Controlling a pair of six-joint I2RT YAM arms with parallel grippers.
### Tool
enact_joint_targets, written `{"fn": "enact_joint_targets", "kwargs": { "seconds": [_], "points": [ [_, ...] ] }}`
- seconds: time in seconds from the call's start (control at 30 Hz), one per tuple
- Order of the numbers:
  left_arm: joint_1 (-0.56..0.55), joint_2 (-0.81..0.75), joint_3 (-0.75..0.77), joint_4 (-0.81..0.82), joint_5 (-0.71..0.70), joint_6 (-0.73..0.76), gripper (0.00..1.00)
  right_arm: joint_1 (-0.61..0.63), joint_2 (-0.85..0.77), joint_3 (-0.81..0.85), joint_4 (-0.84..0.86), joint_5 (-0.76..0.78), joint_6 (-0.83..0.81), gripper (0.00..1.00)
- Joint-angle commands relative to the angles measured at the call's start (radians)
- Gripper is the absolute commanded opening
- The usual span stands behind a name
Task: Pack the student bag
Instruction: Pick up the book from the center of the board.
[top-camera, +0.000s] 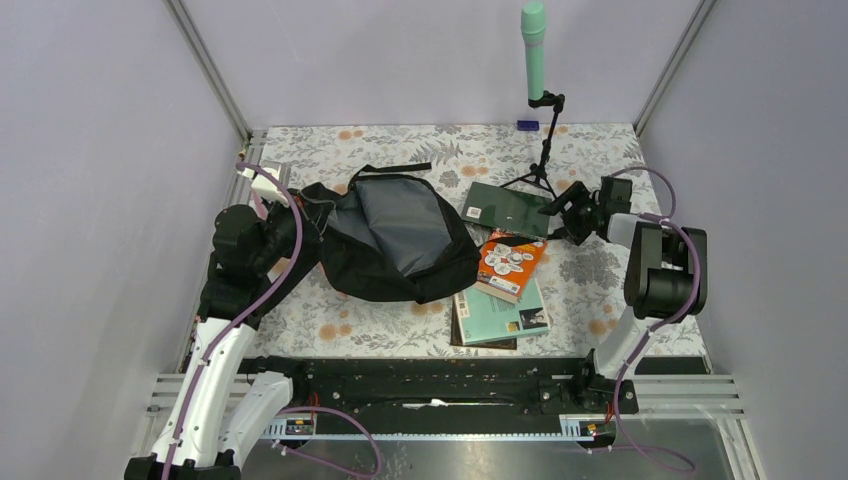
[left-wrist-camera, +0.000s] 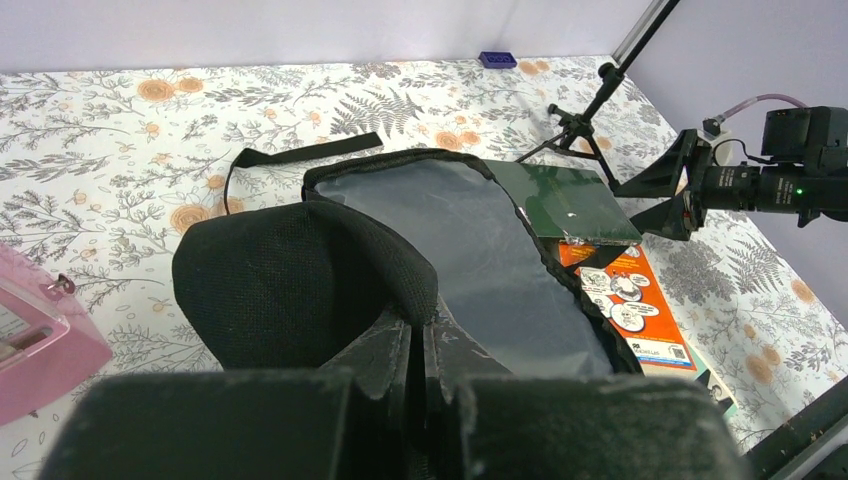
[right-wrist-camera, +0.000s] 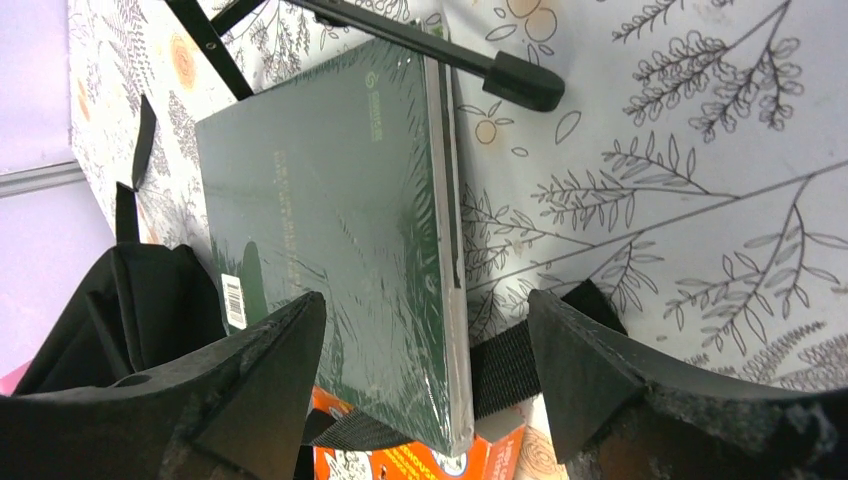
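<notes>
The student bag (top-camera: 395, 235) lies open at centre left, its grey lining (left-wrist-camera: 470, 260) facing up. My left gripper (top-camera: 290, 225) is shut on the bag's black fabric rim (left-wrist-camera: 300, 280) at its left end. A dark green book (top-camera: 508, 208) lies right of the bag, one corner resting on an orange book (top-camera: 511, 265). My right gripper (right-wrist-camera: 425, 370) is open and straddles that near corner of the green book (right-wrist-camera: 340, 230), with one finger (right-wrist-camera: 270, 370) over the cover and the other (right-wrist-camera: 585, 370) clear of the page edge. A black bag strap (right-wrist-camera: 510, 370) runs under that corner.
A teal book (top-camera: 505, 315) lies on a brown one below the orange book. A microphone tripod (top-camera: 543, 150) stands just behind the green book, one leg (right-wrist-camera: 500, 70) close to it. A pink box (left-wrist-camera: 40, 340) sits at the far left and a small blue block (top-camera: 527, 125) by the back wall.
</notes>
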Motion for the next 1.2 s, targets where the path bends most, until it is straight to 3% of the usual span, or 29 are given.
{"fn": "enact_joint_targets", "kwargs": {
  "seconds": [0.0,0.3,0.8,0.87,1.0,1.17],
  "points": [
    [0.002,-0.012,0.026,0.066,0.007,0.011,0.0,0.002,0.044,0.064,0.045,-0.046,0.028,0.79],
    [0.002,-0.007,0.031,0.056,-0.004,0.013,0.0,0.002,0.104,0.091,0.043,-0.115,0.072,0.71],
    [0.002,0.006,0.037,0.048,-0.005,0.008,0.0,0.003,0.123,0.087,0.077,-0.2,0.126,0.65],
    [0.002,0.008,0.037,0.048,-0.005,0.008,0.0,0.003,0.124,0.086,0.086,-0.211,0.134,0.6],
    [0.003,0.009,0.038,0.046,-0.008,0.008,0.0,0.003,0.114,0.081,0.106,-0.219,0.145,0.39],
    [0.002,0.009,0.039,0.043,-0.014,0.009,0.0,0.004,0.075,0.052,0.184,-0.246,0.193,0.2]
  ]
}}
